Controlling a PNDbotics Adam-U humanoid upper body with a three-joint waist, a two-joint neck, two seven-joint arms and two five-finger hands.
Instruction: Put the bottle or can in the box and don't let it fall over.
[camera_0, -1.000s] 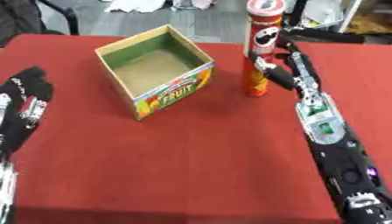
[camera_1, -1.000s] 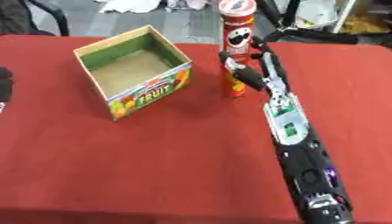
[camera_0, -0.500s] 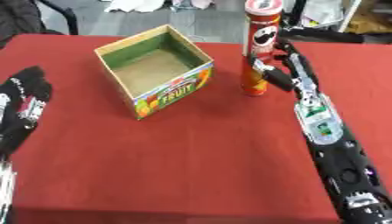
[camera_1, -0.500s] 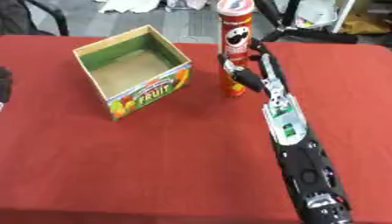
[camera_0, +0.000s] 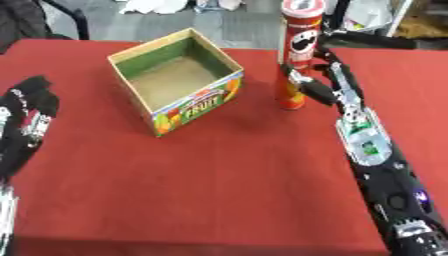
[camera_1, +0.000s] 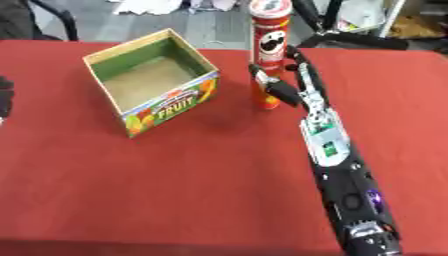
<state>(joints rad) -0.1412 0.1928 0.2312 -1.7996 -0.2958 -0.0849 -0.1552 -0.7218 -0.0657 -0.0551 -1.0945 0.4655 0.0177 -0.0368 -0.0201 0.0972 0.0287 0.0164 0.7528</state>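
A tall red chip can (camera_0: 296, 52) stands upright on the red table (camera_0: 227, 165), to the right of an open cardboard box (camera_0: 175, 80) with a fruit print on its side. My right hand (camera_0: 319, 82) is at the can's right side, thumb and fingers curled round its lower half. The box is empty inside. My left hand (camera_0: 26, 122) rests at the left edge of the left eye view, fingers straight, holding nothing.
My right arm (camera_0: 376, 165) stretches along the right part of the table. Behind the far table edge are grey floor, a black stand base (camera_0: 367, 37) and a chair leg (camera_0: 74, 17).
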